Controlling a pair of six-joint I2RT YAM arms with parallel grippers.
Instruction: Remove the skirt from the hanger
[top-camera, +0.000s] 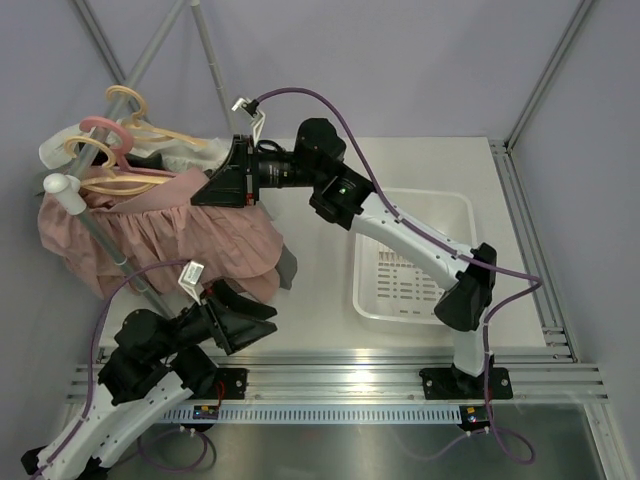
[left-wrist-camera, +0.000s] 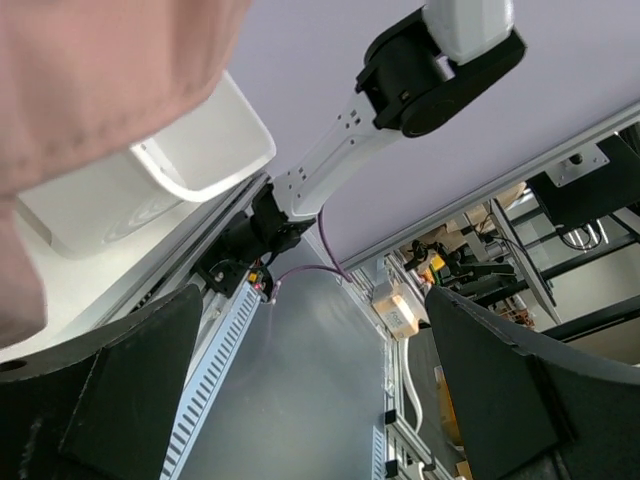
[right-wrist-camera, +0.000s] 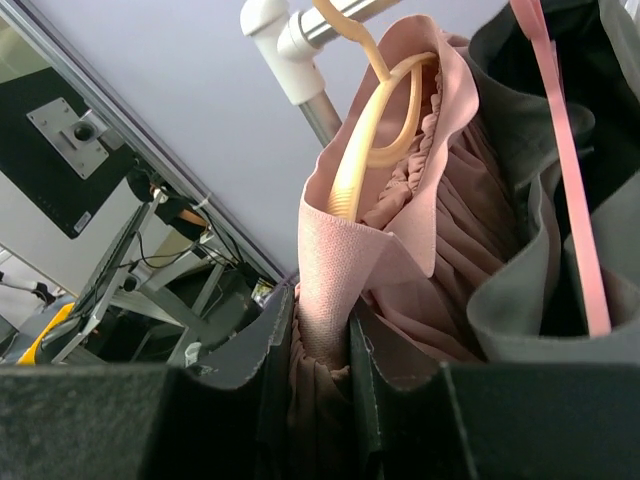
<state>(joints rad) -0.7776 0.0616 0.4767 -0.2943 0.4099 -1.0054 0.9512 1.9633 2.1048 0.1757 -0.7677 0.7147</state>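
Stretched left toward the hanger (right-wrist-camera: 352, 180), the right arm's fingers (right-wrist-camera: 255, 400) were pinched shut on the waistband of the pink skirt (right-wrist-camera: 330, 270), while the left arm's fingers (left-wrist-camera: 110, 400) gaped empty below it.

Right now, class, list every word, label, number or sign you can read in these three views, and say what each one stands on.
No text is readable in any view.
White tag on the left arm: any print is too small to read.
White tag on the right arm: too small to read.
Skirt and basket: no print visible.
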